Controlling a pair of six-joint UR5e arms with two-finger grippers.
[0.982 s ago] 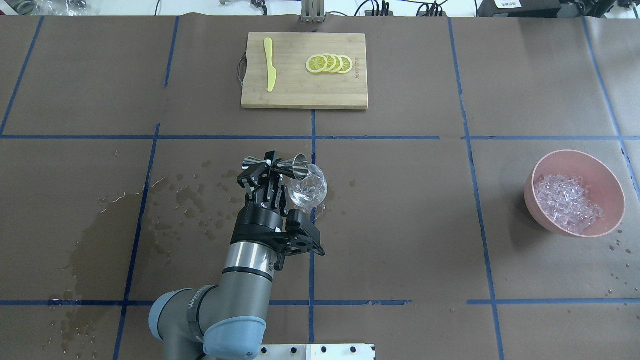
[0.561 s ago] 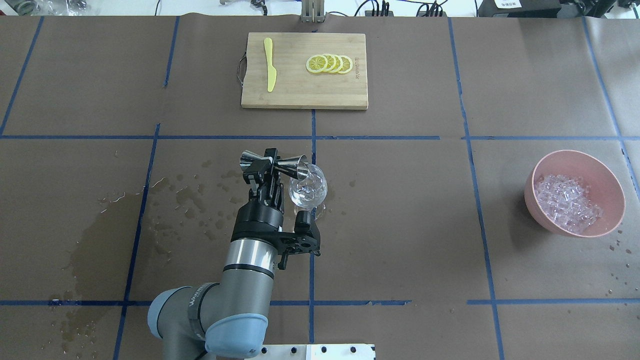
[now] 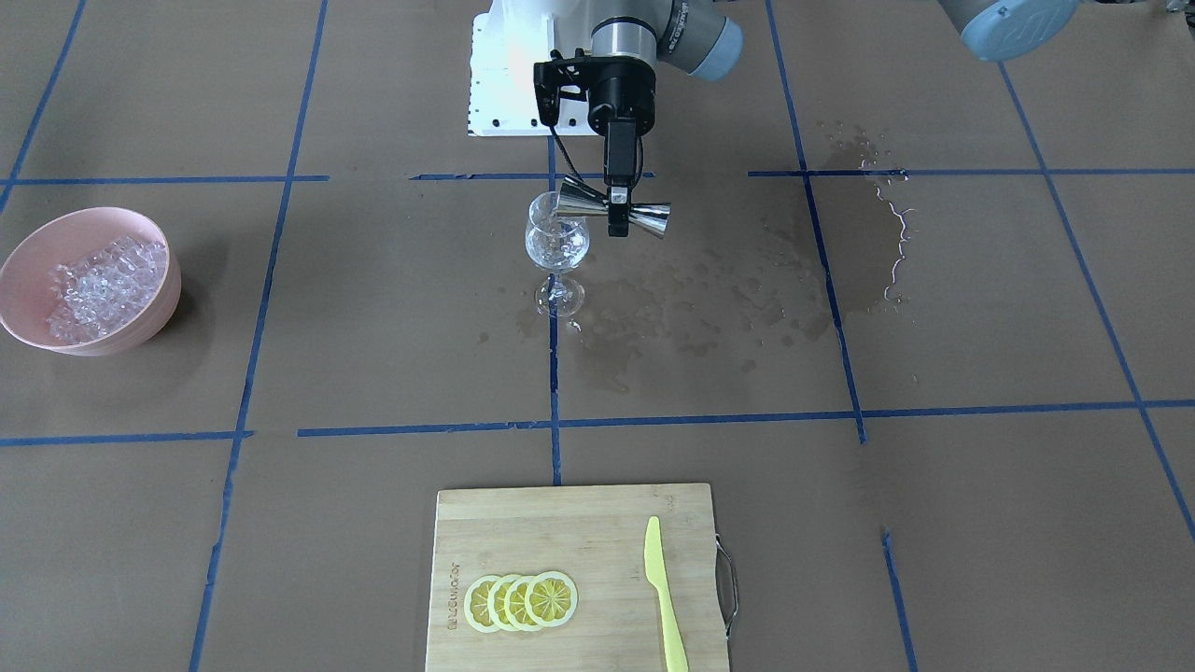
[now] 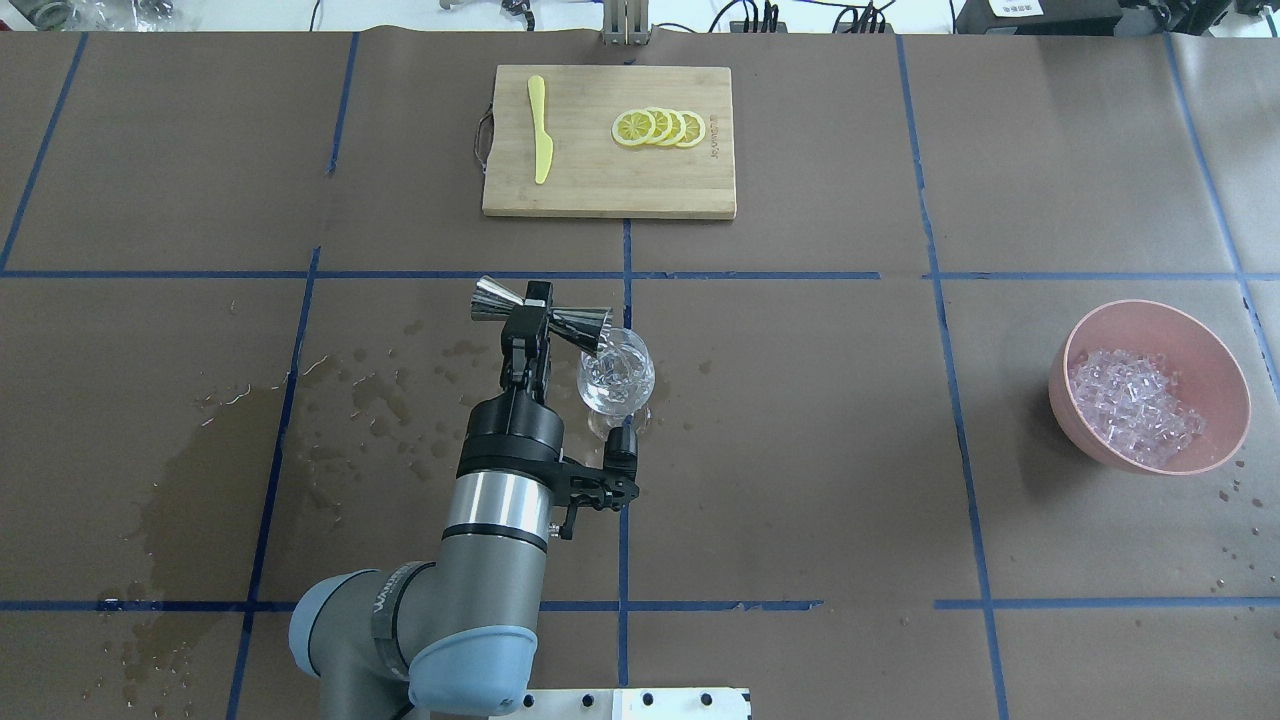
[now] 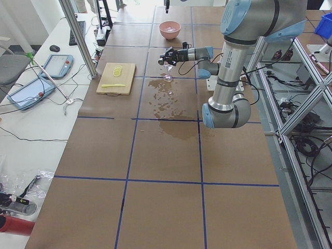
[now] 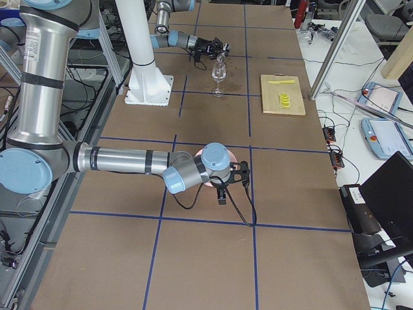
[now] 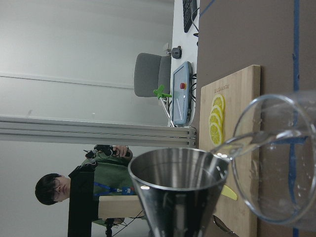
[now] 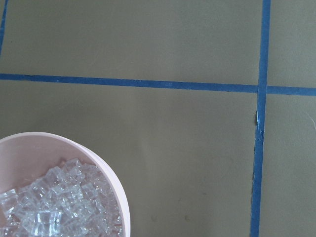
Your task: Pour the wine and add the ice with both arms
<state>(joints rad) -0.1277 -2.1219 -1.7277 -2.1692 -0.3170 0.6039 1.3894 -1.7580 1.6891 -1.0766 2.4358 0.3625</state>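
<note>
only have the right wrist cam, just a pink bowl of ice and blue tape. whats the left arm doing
Observer: The left gripper holds a steel jigger tipped sideways, its mouth over the wine glass.
Operator: anything coming out
Observer: Yes, the left wrist view shows clear wine running from the jigger's lip into the glass.
Operator: where is my right gripper
Observer: Only the exterior right view shows the right gripper, close to the pink bowl; it is open.

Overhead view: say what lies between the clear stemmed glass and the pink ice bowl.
No object: between clear stemmed glass and pink bowl the overhead view shows only brown paper crossed by one blue tape line.
</note>
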